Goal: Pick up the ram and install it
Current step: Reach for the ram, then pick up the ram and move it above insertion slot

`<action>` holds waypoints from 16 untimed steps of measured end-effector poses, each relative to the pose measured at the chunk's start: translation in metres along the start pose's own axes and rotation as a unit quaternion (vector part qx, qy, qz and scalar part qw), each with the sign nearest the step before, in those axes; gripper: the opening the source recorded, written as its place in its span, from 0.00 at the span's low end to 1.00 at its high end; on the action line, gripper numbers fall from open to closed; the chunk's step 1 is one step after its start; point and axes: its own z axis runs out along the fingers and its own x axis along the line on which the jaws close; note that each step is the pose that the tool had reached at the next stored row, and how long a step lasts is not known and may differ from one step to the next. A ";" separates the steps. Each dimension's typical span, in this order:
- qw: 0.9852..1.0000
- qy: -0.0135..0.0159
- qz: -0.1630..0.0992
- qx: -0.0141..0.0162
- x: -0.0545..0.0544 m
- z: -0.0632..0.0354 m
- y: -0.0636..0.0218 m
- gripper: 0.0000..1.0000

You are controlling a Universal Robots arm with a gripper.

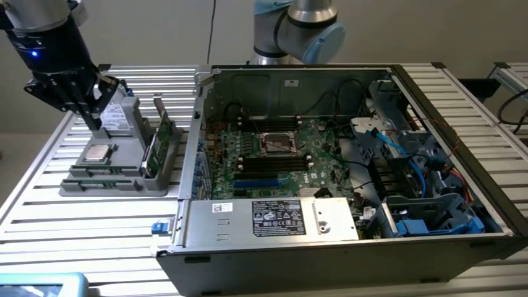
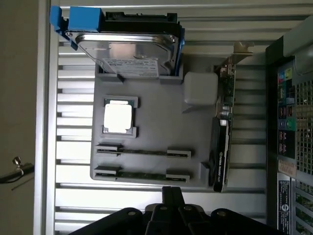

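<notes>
Two ram sticks (image 2: 144, 152) (image 2: 142, 174) lie edge-up side by side in the holders of a grey tray (image 2: 156, 117); each is a long thin green strip. My black gripper (image 1: 89, 116) hangs above the tray (image 1: 78, 184) at the exterior view's left, fingers pointing down, shut and holding nothing. In the wrist view the closed fingertips (image 2: 172, 195) sit just past the tray edge nearest the ram sticks, apart from them. The open computer case (image 1: 462, 154) holds the motherboard (image 1: 318, 139) with black memory slots (image 1: 272, 162) beside the processor socket (image 1: 278, 143).
The tray also carries a hard drive (image 2: 132, 46) in a blue bracket, a processor chip (image 2: 119, 117), a white block (image 2: 200, 88) and an upright expansion card (image 2: 221, 156). Cables and drive cages (image 1: 412, 198) crowd the case at the exterior view's right. The table is slatted metal (image 1: 74, 223).
</notes>
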 end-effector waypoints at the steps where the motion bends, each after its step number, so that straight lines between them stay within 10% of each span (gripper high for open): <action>1: 1.000 0.000 -0.001 0.000 0.000 0.0002 0.0011 0.11; 16: 1.000 -0.001 -0.031 0.001 0.001 0.0003 0.0013 0.11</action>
